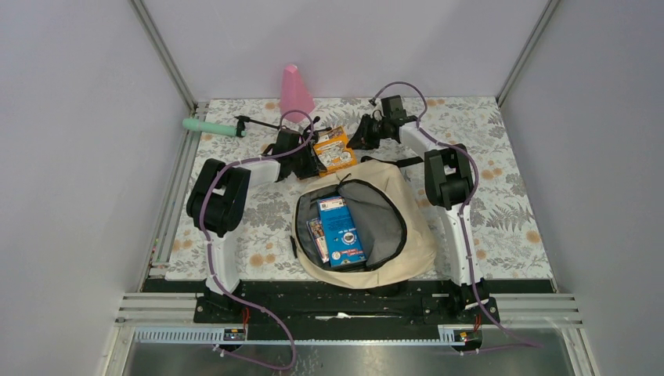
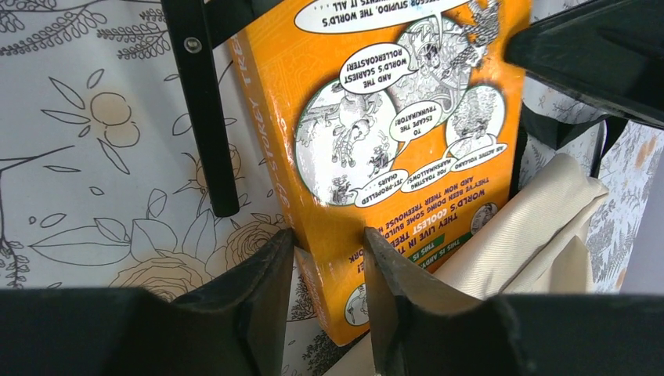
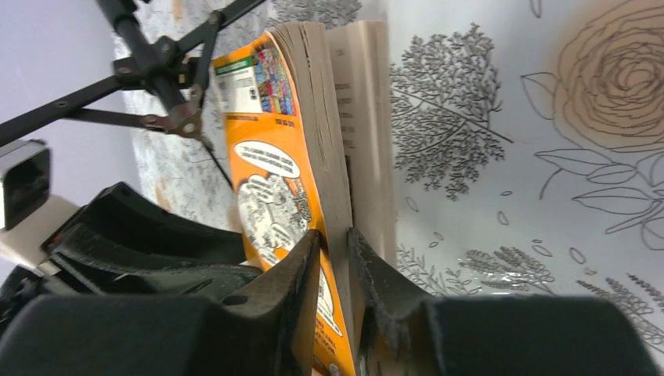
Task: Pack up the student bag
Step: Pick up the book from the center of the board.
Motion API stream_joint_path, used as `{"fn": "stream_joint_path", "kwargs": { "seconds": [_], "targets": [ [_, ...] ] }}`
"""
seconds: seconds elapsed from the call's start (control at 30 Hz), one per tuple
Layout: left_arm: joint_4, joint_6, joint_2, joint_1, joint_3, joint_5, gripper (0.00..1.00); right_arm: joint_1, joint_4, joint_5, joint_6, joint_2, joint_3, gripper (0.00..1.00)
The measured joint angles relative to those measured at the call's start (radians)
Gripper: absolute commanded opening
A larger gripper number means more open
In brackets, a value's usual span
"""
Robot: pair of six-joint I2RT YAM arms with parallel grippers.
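Orange paperback [image 1: 333,150]: at the left gripper's fingers, right gripper [image 3: 333,258] still closing on it. Student bag [image 1: 407,196], unzipped on the counter [image 1: 517,211], lay directly below and nearward of both grippers.

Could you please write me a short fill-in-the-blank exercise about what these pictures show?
1. Both grippers are at the ____ book.
2. The student bag lies with its zipper ____.
3. Inside the bag lies a ____ box.
4. At the table's far edge stands a ____ cone.

Missing words: orange; open; blue; pink
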State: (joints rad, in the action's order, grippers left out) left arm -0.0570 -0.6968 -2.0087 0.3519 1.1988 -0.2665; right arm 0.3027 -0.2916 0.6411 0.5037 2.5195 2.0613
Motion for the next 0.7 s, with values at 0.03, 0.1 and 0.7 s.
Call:
{"fn": "stream_joint_path", "kwargs": {
  "seconds": [0.03,0.1,0.7],
  "targets": [
    [0.003,0.001,-0.001,0.000,0.003,0.000,0.34,-0.002,0.028,0.011,0.013,-0.012,-0.025,0.21],
    [0.013,0.007,-0.003,0.000,0.009,-0.002,0.35,-0.005,0.068,0.041,0.029,-0.025,-0.046,0.19],
    [0.026,0.044,-0.012,-0.005,0.026,-0.025,0.35,0.019,-0.028,0.136,-0.047,0.029,0.091,0.27]
  ]
}}
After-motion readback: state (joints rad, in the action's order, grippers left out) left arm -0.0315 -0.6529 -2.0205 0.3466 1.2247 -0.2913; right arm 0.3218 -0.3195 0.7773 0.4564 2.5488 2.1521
